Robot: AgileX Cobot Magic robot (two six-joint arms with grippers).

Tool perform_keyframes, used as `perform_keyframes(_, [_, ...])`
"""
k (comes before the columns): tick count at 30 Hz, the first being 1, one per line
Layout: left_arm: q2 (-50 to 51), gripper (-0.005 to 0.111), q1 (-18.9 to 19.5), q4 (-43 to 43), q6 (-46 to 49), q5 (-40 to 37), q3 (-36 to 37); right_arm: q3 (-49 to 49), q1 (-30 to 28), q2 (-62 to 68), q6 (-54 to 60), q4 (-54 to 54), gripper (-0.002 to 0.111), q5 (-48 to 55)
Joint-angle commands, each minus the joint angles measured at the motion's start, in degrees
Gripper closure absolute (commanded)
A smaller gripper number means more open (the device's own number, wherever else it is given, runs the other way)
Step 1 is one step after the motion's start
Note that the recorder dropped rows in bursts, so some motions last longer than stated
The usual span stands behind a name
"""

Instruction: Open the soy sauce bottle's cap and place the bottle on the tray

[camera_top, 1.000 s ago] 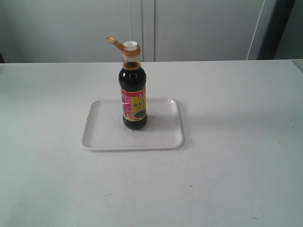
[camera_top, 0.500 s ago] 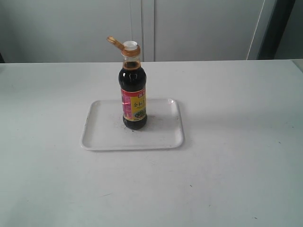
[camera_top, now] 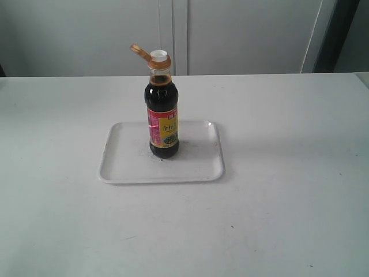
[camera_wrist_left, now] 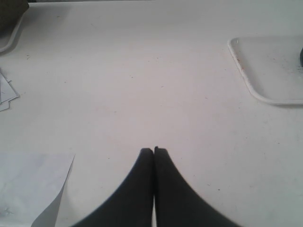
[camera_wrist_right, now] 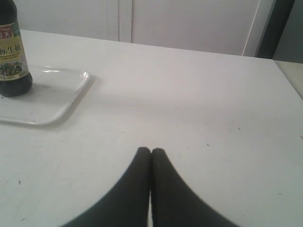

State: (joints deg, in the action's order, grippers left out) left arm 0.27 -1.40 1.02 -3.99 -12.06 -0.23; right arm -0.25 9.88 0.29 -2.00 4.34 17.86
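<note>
The soy sauce bottle [camera_top: 162, 115] stands upright on the white tray [camera_top: 190, 164], near the tray's middle. Its gold-brown cap [camera_top: 138, 51] is flipped back on its hinge, and the white spout ring shows on top. In the right wrist view the lower part of the bottle [camera_wrist_right: 12, 56] stands on the tray [camera_wrist_right: 52, 101], well away from my right gripper [camera_wrist_right: 151, 150], which is shut and empty. My left gripper [camera_wrist_left: 154, 150] is shut with nothing in it, over bare table, with a corner of the tray [camera_wrist_left: 265, 71] off to one side. Neither gripper shows in the exterior view.
Loose sheets of paper [camera_wrist_left: 28, 189] lie on the table beside my left gripper, and more paper [camera_wrist_left: 7, 92] lies further off. A dark object with a white rim [camera_wrist_left: 12, 21] sits at the far corner of that view. White cabinet doors [camera_top: 230, 34] stand behind the table.
</note>
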Motion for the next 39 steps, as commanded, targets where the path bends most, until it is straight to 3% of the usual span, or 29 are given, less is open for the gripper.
perform_keyframes(1, [-0.27,0.107,0.16,0.67,0.00,0.11,0.23,0.25,-0.21,-0.29,0.56,-0.05,0.108,1.54])
perform_keyframes(39, [-0.27,0.107,0.16,0.67,0.00,0.11,0.23,0.25,-0.21,-0.29,0.68,-0.05,0.108,2.01])
